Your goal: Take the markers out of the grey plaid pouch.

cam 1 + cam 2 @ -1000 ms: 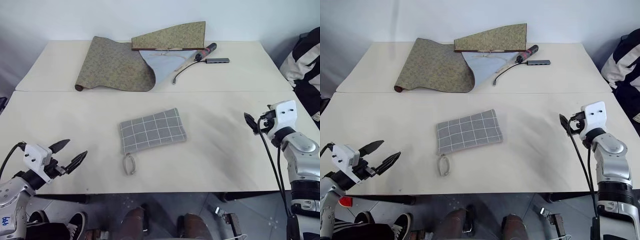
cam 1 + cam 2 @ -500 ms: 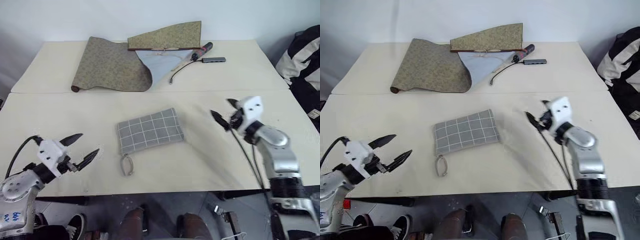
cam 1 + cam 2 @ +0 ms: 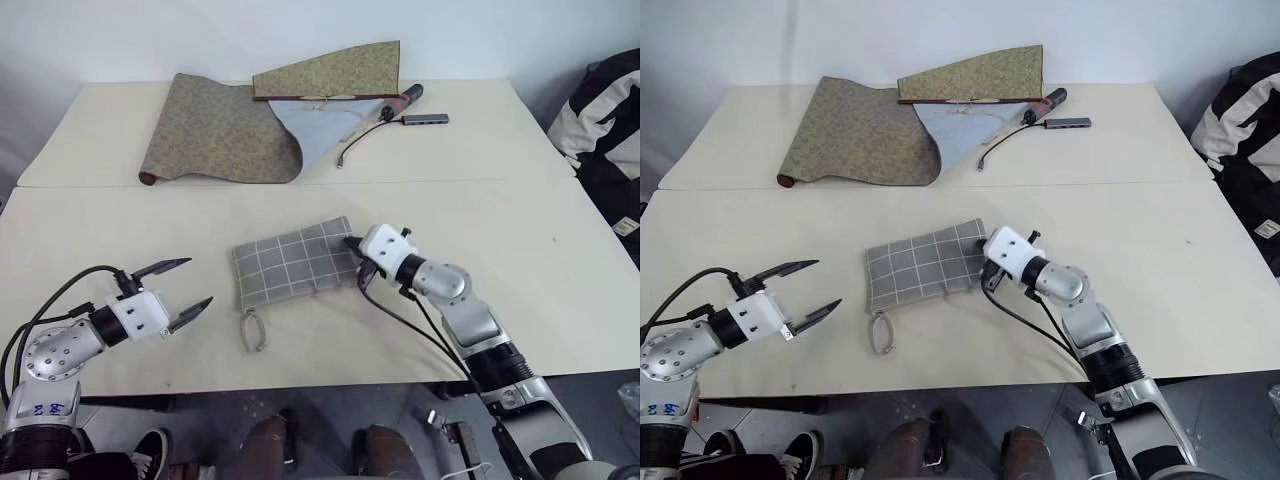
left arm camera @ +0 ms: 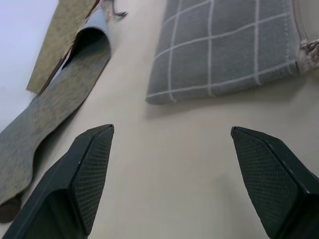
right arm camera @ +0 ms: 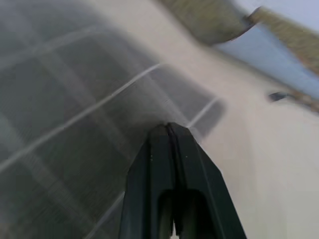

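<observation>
Grey plaid pouch (image 3: pixel 296 265) — right hand (image 5: pixel 168 130) pinched together

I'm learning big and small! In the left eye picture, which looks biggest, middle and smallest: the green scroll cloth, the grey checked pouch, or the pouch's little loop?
1. Green scroll cloth
2. Grey checked pouch
3. Loop

Grey plaid pouch (image 3: pixel 295 263): woven cloth, matt, thin white grid lines. Olive-green scroll (image 3: pixel 220 130): patterned fabric, matt. Counter (image 3: pixel 560 250): smooth, pale, matt. Left claw (image 4: pixel 174 184) fingers (image 4: pixel 92 172): black, fine-textured pads.
</observation>
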You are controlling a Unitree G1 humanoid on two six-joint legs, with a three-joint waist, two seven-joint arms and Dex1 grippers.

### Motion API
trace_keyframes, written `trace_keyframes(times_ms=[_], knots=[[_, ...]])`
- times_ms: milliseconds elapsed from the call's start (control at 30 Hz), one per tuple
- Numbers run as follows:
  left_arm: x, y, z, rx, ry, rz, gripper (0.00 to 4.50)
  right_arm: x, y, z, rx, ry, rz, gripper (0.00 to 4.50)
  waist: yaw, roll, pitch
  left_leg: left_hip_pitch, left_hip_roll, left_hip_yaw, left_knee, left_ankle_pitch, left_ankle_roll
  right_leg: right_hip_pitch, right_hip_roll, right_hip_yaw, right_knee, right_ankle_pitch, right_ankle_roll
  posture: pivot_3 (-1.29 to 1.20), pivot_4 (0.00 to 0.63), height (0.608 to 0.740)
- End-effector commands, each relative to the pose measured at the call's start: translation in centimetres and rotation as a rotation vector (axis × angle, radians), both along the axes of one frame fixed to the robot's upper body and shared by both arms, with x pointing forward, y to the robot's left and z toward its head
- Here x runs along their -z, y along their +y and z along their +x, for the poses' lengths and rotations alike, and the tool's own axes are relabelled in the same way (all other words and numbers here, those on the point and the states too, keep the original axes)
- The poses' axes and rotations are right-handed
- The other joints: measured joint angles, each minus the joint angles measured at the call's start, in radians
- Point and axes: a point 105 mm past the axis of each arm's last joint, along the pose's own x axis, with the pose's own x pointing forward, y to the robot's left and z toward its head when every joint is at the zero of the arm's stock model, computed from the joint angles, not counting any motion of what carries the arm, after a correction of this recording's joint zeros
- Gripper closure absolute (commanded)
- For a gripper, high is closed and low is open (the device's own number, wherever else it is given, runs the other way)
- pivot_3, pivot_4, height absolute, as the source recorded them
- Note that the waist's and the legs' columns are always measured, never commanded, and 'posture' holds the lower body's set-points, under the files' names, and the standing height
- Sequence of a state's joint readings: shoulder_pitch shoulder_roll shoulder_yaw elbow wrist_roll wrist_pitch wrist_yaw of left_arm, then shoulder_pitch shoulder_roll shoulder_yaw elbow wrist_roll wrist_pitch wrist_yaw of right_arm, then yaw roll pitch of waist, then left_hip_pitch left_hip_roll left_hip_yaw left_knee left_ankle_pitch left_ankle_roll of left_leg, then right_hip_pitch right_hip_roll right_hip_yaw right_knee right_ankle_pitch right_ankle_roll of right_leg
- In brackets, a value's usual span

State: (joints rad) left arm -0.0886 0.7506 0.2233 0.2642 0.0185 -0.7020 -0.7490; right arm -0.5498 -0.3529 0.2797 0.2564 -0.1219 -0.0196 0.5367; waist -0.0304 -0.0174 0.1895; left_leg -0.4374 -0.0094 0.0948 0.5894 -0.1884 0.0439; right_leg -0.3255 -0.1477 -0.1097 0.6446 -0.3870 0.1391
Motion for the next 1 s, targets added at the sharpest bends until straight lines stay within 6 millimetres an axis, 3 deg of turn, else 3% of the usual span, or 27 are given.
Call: trace_keyframes(times_ms=[33, 367, 567, 867, 1000], knots=[[0.4, -0.7, 0.2, 0.066, -0.051, 0.102, 0.5, -0.1, 0.6, 0.2, -0.006, -0.059, -0.049, 4.48, 0.0, 0.0, 0.0, 0.0, 0.0, 0.0, 0.0, 0.0, 0.0, 0.0, 0.0, 0.0, 0.0, 0.0, 0.0, 0.0, 0.15, 0.74], [0.7, -3.2, 2.9, 0.139, -0.112, 0.13, 0.5, 0.2, 1.1, -0.2, -0.028, -0.033, -0.028, 4.48, 0.001, -0.001, -0.001, 0.001, 0.0, 0.0, 0.001, 0.0, 0.0, 0.001, 0.0, -0.001, 0.001, 0.0, 0.0, 0.0, 0.15, 0.74], [1.4, -5.2, 3.9, 0.204, -0.081, 0.131, 0.5, -0.7, 1.2, 0.1, -0.019, -0.035, 0.009, 4.48, 0.003, -0.001, -0.001, 0.001, 0.0, 0.0, 0.002, 0.0, 0.0, 0.001, 0.0, -0.002, 0.003, 0.0, 0.0, 0.0, 0.15, 0.74], [2.0, -5.9, 5.3, 0.209, -0.054, 0.184, 0.5, -1.0, 1.1, 0.0, -0.009, -0.037, 0.035, 4.48, 0.006, -0.001, -0.001, 0.002, 0.0, -0.001, 0.003, 0.0, 0.0, 0.003, 0.0, -0.003, 0.004, 0.0, 0.0, 0.0, 0.15, 0.74], [2.0, -6.4, 5.5, 0.21, -0.037, 0.157, 1.7, -1.3, 1.0, 0.2, -0.004, -0.04, 0.041, 4.5, 0.005, -0.001, -0.001, 0.002, 0.0, -0.001, 0.003, 0.0, 0.0, 0.002, 0.0, -0.003, 0.004, 0.0, 0.0, 0.0, 0.15, 0.74]])
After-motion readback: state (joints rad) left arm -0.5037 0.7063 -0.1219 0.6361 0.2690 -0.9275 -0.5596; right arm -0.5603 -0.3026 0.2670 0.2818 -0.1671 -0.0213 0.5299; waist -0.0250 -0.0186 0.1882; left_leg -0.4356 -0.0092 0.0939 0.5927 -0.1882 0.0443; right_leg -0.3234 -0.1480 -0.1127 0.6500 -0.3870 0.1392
